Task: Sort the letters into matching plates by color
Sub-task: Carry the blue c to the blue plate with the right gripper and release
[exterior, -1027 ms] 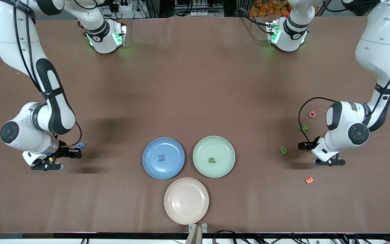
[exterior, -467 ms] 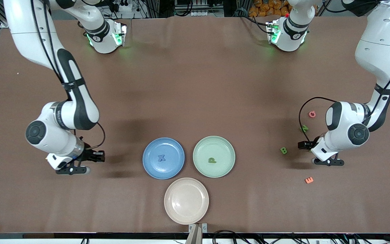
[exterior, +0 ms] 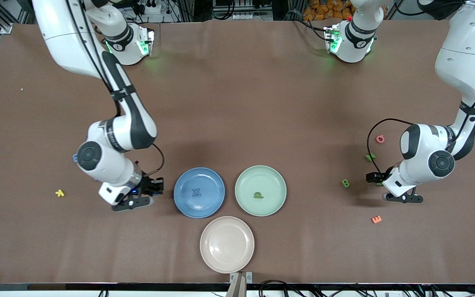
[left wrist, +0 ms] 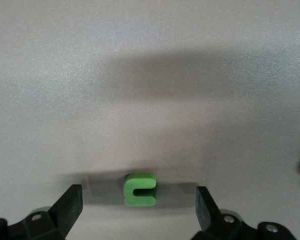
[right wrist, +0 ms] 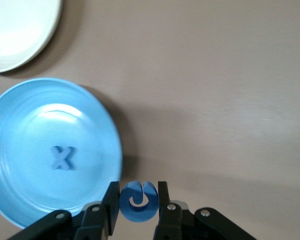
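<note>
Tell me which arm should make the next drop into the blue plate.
Right. Its claw is shut on a blue letter just beside the blue plate. The left claw is open over a green letter at the left arm's end of the table.

The table (exterior: 237,103) is showing a plain matte brown. On it are lying a blue plate (exterior: 188,206) carrying a darker blue X (exterior: 196,192), a pale green plate (exterior: 245,206) carrying an olive-green letter (exterior: 258,195), and a cream plate (exterior: 212,255). The right gripper (right wrist: 135,202) (black-fingered) is holding a blue letter (right wrist: 138,201). A bright green C (left wrist: 139,189) is lying apart, with a yellow letter (exterior: 59,192) and an orange E (exterior: 376,219) elsewhere.
</note>
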You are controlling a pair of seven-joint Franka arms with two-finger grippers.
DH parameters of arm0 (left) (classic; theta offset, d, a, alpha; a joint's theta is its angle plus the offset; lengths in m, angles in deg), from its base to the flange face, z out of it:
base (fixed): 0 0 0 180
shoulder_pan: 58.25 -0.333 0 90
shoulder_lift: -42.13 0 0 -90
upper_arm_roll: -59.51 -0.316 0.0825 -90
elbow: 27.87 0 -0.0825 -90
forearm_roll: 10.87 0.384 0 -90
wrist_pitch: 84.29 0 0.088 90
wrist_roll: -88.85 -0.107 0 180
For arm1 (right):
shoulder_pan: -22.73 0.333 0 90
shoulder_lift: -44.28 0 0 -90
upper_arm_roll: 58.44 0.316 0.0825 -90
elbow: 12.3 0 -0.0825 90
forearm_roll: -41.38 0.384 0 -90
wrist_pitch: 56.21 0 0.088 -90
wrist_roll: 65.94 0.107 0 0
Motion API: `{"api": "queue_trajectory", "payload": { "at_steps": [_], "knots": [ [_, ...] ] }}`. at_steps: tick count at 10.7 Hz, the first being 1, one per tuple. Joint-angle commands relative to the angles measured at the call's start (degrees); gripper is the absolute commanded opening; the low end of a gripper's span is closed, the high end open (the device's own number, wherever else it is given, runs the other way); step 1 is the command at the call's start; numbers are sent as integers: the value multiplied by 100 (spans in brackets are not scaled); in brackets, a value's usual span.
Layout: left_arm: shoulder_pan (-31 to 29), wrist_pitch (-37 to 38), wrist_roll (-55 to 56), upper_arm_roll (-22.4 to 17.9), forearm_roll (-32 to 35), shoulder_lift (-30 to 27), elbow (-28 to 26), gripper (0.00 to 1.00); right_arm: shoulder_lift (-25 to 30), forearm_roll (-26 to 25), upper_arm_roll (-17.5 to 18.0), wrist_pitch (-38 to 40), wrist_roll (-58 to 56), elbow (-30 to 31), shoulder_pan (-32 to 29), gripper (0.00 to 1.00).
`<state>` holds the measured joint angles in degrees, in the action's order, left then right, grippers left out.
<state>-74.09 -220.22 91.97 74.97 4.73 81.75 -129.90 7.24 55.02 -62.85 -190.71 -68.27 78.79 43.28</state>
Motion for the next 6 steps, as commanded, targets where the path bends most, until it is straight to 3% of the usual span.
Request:
{"api": "queue_trajectory", "payload": {
  "at_steps": [1, 5, 6],
  "knots": [
    [-42, 4, -188, 36, -109, 72, 131, 100, -548, 78, -25, 2, 83, -635, 449, 32],
    [-42, -13, -188, 36, -127, 99, 157, 98, -910, 192, -8, -103, 127, -1102, 810, 34],
    [-59, -39, -180, 36, -144, 99, 157, 33, -910, 201, 10, -112, 135, -1102, 819, 60]
  ]
}}
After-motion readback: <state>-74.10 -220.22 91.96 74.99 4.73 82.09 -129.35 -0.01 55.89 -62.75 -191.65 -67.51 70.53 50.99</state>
